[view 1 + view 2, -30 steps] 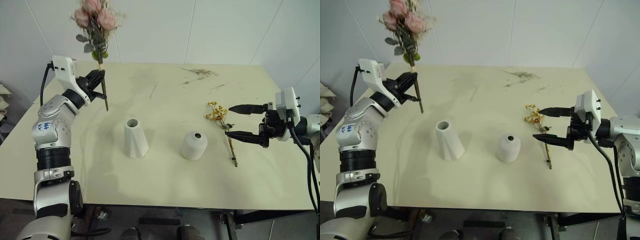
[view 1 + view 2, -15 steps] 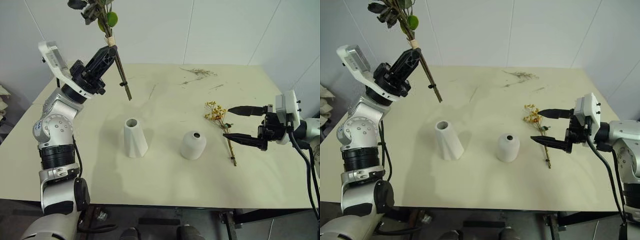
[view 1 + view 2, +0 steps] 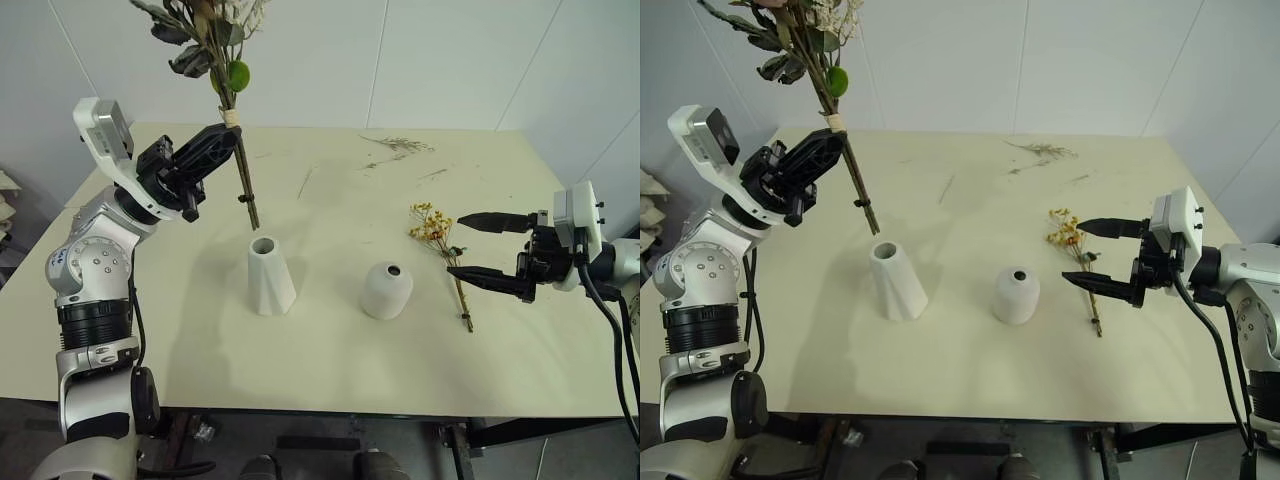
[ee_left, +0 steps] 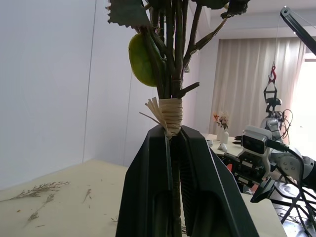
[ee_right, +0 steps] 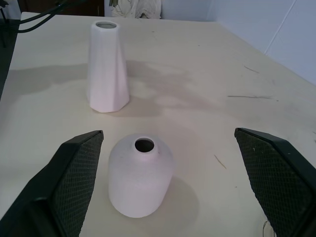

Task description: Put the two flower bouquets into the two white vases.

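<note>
My left gripper (image 3: 222, 142) is shut on the stems of the larger bouquet (image 3: 240, 170), just below its straw tie (image 4: 171, 114). The bouquet stands nearly upright in the air, and its stem ends hang just above and behind the mouth of the taller twisted vase (image 3: 269, 275). The short rounded vase (image 3: 387, 290) stands to its right. The slimmer bouquet (image 3: 440, 235) with yellow-orange flowers lies on the table further right. My right gripper (image 3: 457, 244) is open and level above its stem, pointing at the short vase (image 5: 140, 175), its fingers (image 5: 74, 173) wide apart.
Loose dried twigs (image 3: 400, 145) lie scattered near the far edge of the beige table (image 3: 330, 360). A white wall stands close behind the table. Bare tabletop lies in front of both vases.
The left gripper swung the larger bouquet right and toward me, so its stem ends now hang by the tall vase's mouth. The right gripper stayed put.
</note>
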Controlling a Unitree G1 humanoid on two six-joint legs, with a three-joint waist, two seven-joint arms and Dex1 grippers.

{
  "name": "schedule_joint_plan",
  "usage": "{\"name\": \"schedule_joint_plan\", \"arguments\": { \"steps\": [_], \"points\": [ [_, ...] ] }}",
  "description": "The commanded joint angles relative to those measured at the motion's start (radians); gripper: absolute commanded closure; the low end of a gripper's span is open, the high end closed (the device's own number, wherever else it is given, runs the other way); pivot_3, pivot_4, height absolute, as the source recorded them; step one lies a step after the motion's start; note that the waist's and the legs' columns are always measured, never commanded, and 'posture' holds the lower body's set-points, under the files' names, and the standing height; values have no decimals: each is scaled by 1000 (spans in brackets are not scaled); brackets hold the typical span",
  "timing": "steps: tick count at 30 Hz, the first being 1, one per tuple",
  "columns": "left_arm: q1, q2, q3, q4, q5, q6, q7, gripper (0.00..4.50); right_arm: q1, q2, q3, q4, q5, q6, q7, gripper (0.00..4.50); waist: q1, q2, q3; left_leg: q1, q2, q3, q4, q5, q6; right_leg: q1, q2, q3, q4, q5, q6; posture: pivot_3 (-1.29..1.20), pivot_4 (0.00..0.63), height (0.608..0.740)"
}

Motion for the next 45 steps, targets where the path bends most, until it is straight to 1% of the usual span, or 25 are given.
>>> {"name": "schedule_joint_plan", "arguments": {
  "steps": [1,27,34,37,45],
  "points": [
    [20,0,-16,-46,8,-16,-13,4468,13,-14,-47,-32,21,0,-8,0,0,0,0,0,0,0,0,0,0,0,0,0,0,0,0,0,150,740],
    [146,-1,-60,-74,22,0,-20,4468,45,-21,-65,-52,33,17,-11,0,1,0,0,0,0,0,0,0,0,0,0,0,-1,0,0,0,150,740],
    [161,-26,-80,-63,41,-24,-27,4468,50,-17,-63,-57,31,19,-16,0,1,0,0,0,0,0,-1,0,0,0,0,0,-1,0,0,0,150,740],
    [170,-28,-99,-62,58,-32,-36,4468,51,-16,-62,-59,32,19,-18,0,1,0,0,0,0,0,-1,0,0,0,0,0,-1,0,0,0,150,740],
    [186,-22,-100,-49,87,-47,-29,4468,67,-15,-66,-71,34,22,-24,0,0,0,0,0,0,0,-1,0,0,0,0,0,-2,0,0,0,150,740]
  ]
}}
